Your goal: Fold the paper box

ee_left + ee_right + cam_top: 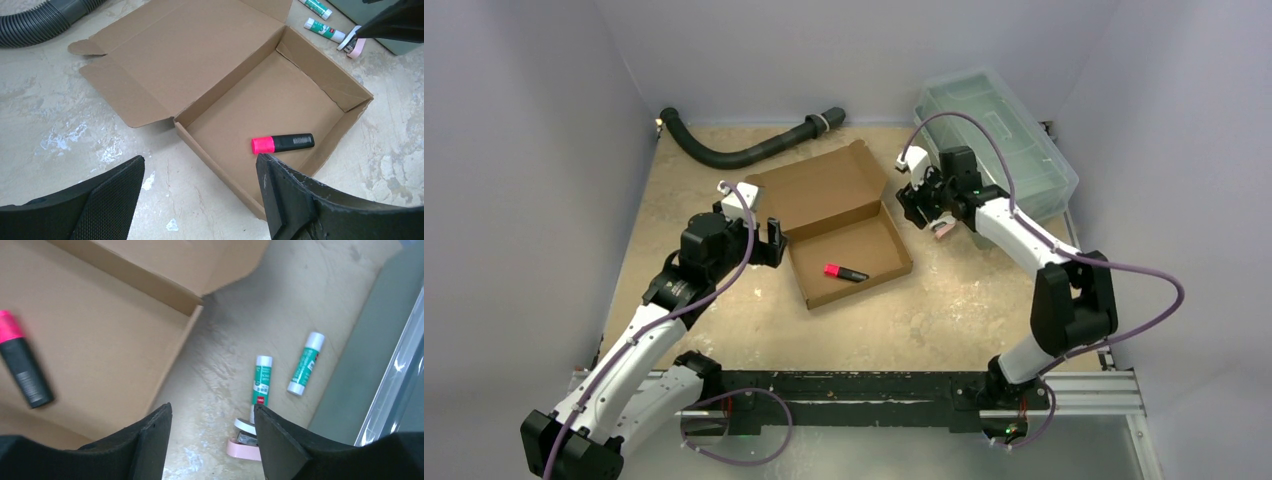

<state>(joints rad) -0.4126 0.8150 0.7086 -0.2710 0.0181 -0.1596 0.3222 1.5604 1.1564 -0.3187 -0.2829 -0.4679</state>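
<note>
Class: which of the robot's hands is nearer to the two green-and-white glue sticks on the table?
Right. The right hand hovers just over the glue sticks; the left hand sits on the far side of the paper box from them.

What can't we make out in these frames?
- Right wrist: pink item, partly behind a finger of the right gripper; identity unclear.
- Right wrist: marker label blurred.
- Left wrist: paper box near corner, behind a finger of the left gripper.
- Top: bin contents, cloudy lid.
</note>
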